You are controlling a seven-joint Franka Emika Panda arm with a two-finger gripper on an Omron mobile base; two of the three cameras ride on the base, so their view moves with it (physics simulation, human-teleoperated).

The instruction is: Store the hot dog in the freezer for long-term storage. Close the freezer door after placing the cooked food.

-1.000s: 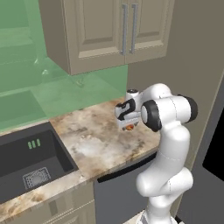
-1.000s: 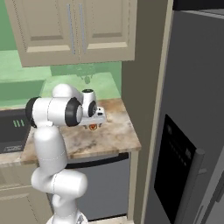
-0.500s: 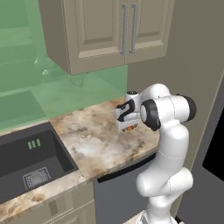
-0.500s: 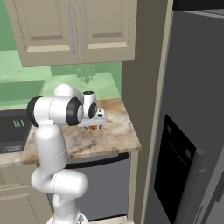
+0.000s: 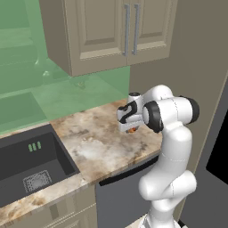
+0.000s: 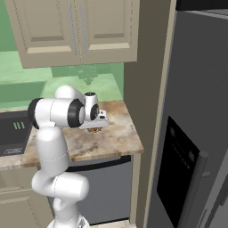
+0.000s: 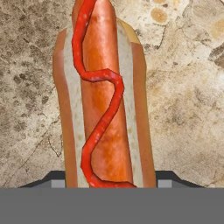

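Note:
The hot dog (image 7: 103, 96), a reddish sausage with a ketchup squiggle in a tan bun, lies on the marble counter (image 7: 188, 100). My gripper (image 7: 111, 179) points straight down over it, and its two dark fingertips (image 7: 57, 178) press against the bun's sides, shut on it. From the base views the gripper (image 5: 130, 127) (image 6: 94, 128) hangs low over the counter's right end, with a bit of the hot dog (image 5: 132, 130) (image 6: 95, 130) peeking out below it. The freezer door (image 6: 182, 164), grey with a black dispenser panel, stands open to the right.
A dark sink (image 5: 26, 164) is set into the counter at the left. Beige wall cabinets (image 5: 111, 35) hang above, and a tall beige panel (image 6: 147, 102) separates the counter from the refrigerator. The door's bar handle (image 6: 196, 187) juts out.
The jaws, wide apart before, have closed onto the hot dog. The arm has hardly moved.

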